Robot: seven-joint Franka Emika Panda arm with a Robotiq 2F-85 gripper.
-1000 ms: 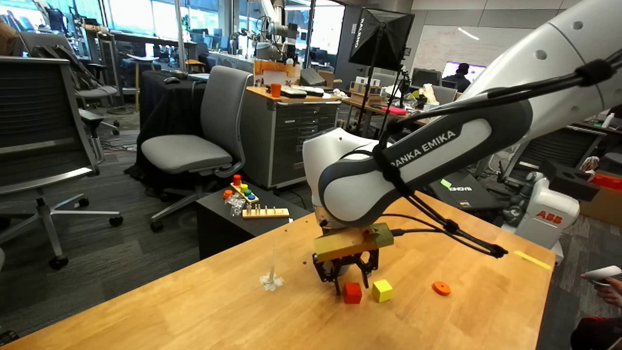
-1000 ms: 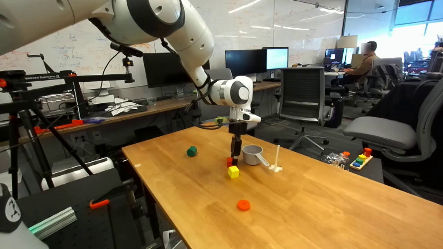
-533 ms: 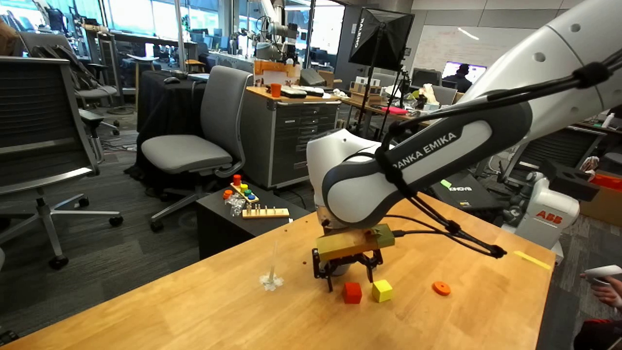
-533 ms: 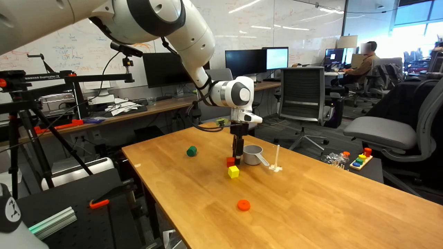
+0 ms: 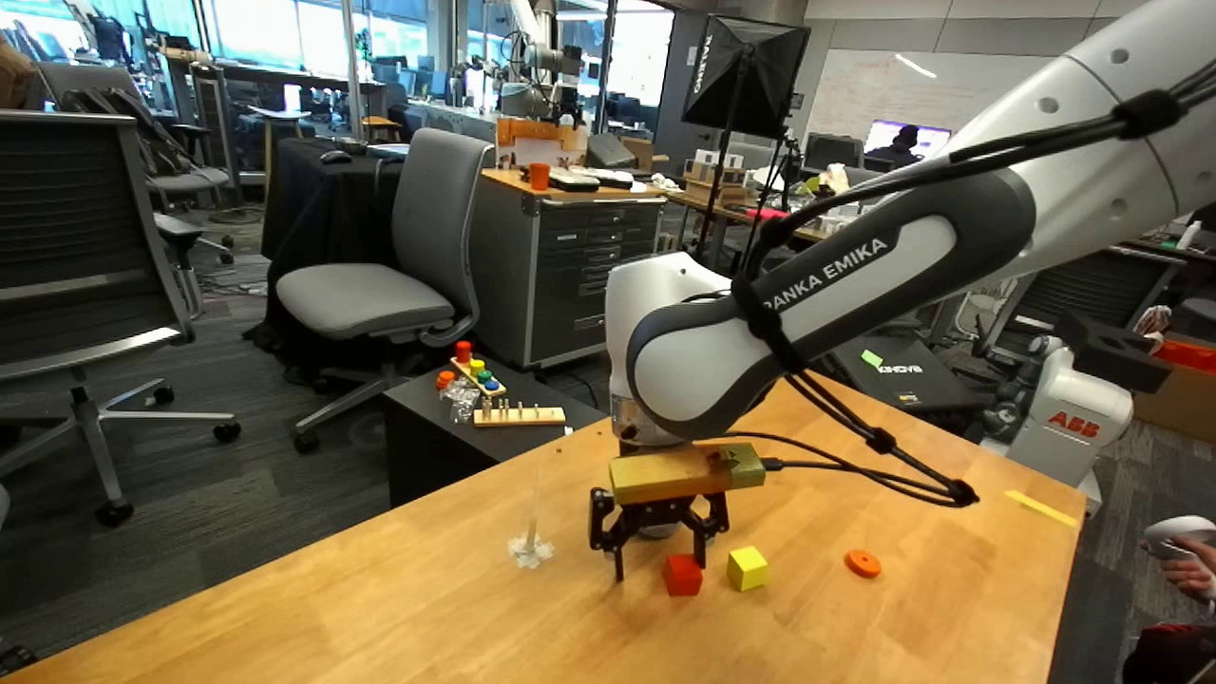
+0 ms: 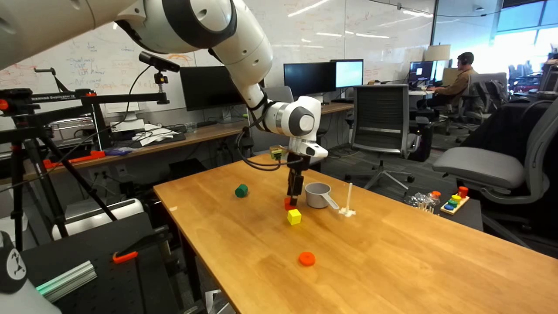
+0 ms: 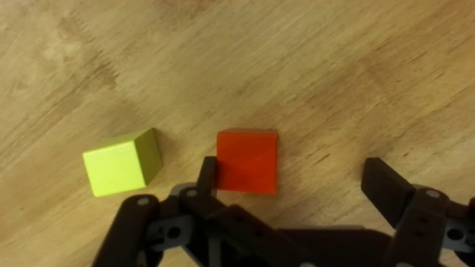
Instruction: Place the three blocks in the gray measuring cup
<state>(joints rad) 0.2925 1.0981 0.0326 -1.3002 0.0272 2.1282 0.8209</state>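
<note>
Red cube has shifted slightly on the wooden surface; above it the empty claw gapes wide, beyond it a grey chair.

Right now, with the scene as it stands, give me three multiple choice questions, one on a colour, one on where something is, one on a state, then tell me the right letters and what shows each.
1. What colour is the disc?
A. Blue
B. Orange
C. White

2. Where is the yellow cube?
A. On the table, outside the cup
B. Inside the cup
C. On top of the disc

3. How does the end effector stand?
A. Shut on the yellow cube
B. Shut on nothing
C. Open

Right letters:
1. B, since it shows orange in both exterior views.
2. A, since an exterior view shows it resting on the table, apart from the cup.
3. C, since in the wrist view its jaws stand wide apart, with the red cube between them.
</note>
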